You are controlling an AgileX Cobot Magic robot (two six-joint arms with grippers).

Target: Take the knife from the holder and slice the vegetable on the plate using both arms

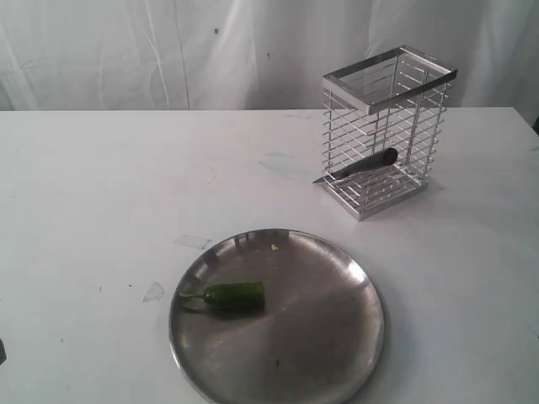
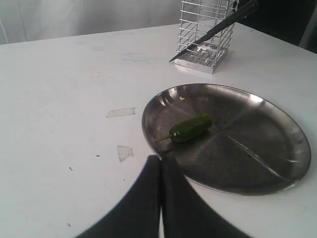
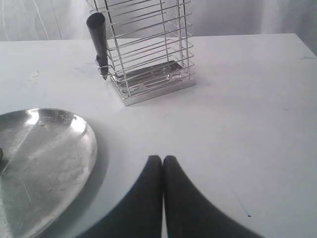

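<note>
The silver wire holder [image 1: 387,126] stands on the white table at the back right. The dark knife [image 1: 358,167] lies slanted inside it, its tip poking out through the bars. On the round metal plate [image 1: 337,337] at the front lies the green chilli pepper [image 1: 229,295], stem to the left. Neither arm shows in the exterior view. My left gripper [image 2: 161,158] is shut and empty, just short of the plate [image 2: 257,148] and the pepper [image 2: 190,127]. Shut and empty too, my right gripper [image 3: 162,158] hovers over bare table to the right of the plate [image 3: 74,148], well short of the holder [image 3: 148,54], where the knife [image 3: 98,42] handle sticks out.
The table [image 1: 101,194] is white with a few scuffs and bits of clear tape [image 1: 192,241] left of the plate. A white curtain hangs behind. The table's far edge runs just behind the holder.
</note>
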